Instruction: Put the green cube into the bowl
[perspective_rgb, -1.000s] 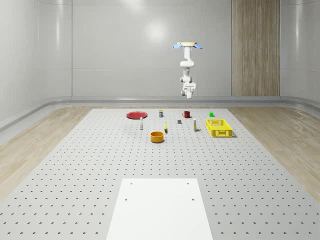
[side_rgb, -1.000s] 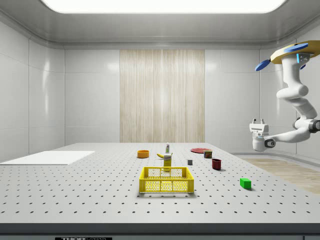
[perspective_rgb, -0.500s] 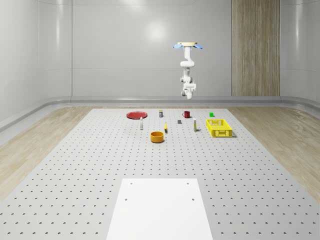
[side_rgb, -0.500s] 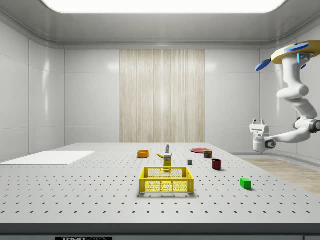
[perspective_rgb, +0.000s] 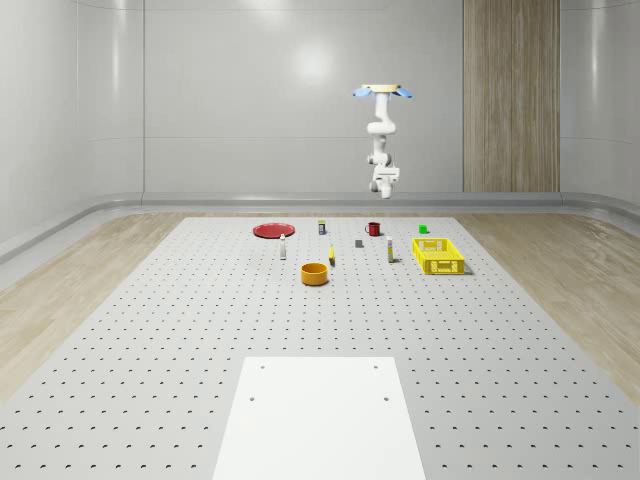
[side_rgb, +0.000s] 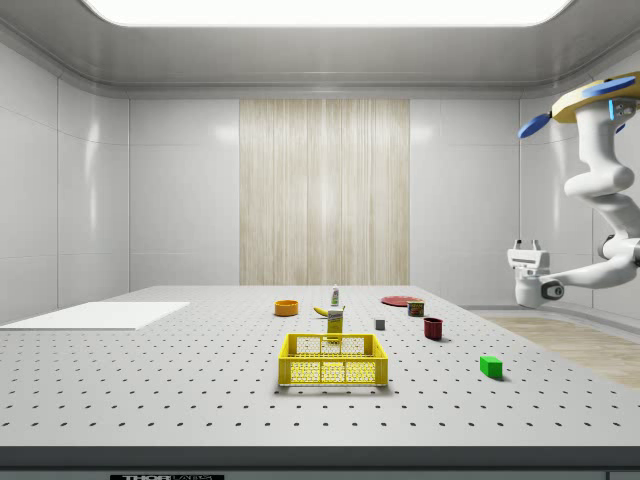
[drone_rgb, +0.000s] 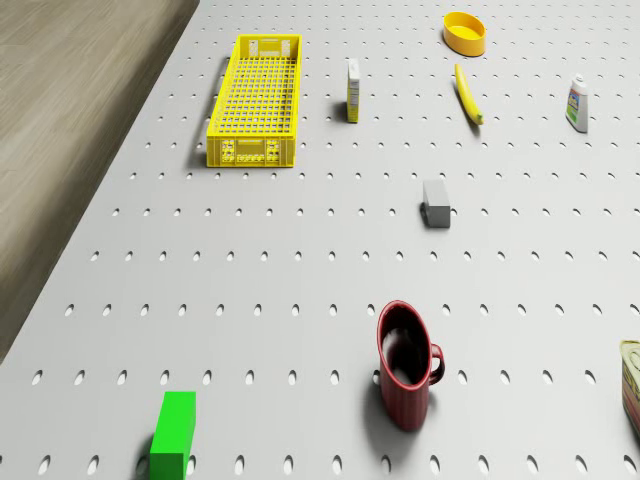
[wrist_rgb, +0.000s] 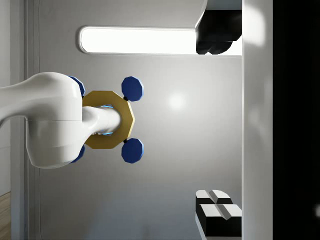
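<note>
the drone (side_rgb: 600, 98) is hovering high beyond the far edge of the surface (perspective_rgb: 200, 330), its tool (side_rgb: 527, 245) pointing upward with fingers set wide and holding nothing. the green cube (side_rgb: 490, 366) is lying near the red mug (side_rgb: 433, 328), well apart from the bowl (perspective_rgb: 315, 273). to approach well, i judge the arm should be swinging the tool downward while descending squarely over the cube.
</note>
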